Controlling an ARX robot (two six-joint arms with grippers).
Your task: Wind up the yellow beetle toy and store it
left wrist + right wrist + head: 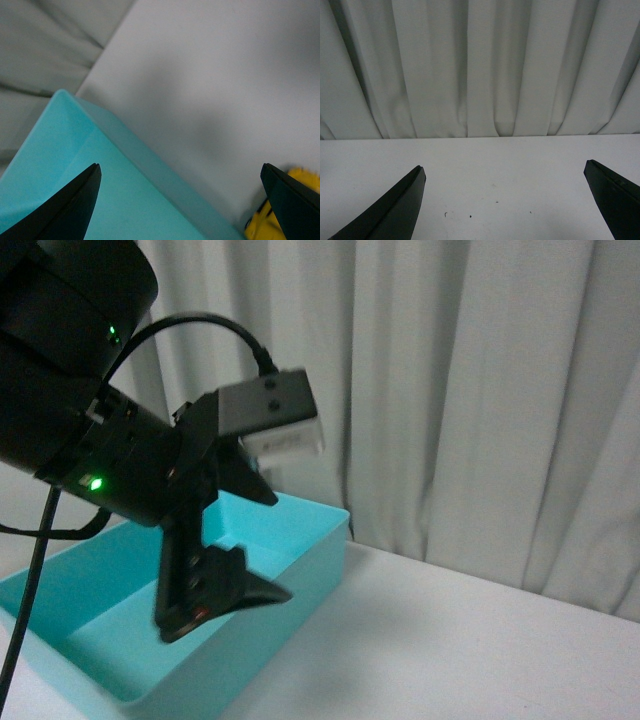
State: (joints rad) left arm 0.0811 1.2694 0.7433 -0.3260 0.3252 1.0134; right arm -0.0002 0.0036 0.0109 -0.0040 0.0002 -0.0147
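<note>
One small part of the yellow beetle toy is showing in the left wrist view, sitting on the white desk just outside the wall of the teal bin and mostly hidden behind one finger of the left tool. That tool is hanging above the bin's rim, its jaws spread wide and gripping nothing. The right tool, whose place relative to the bin cannot be told, is likewise gaping empty above the desk, facing the pale curtain.
</note>
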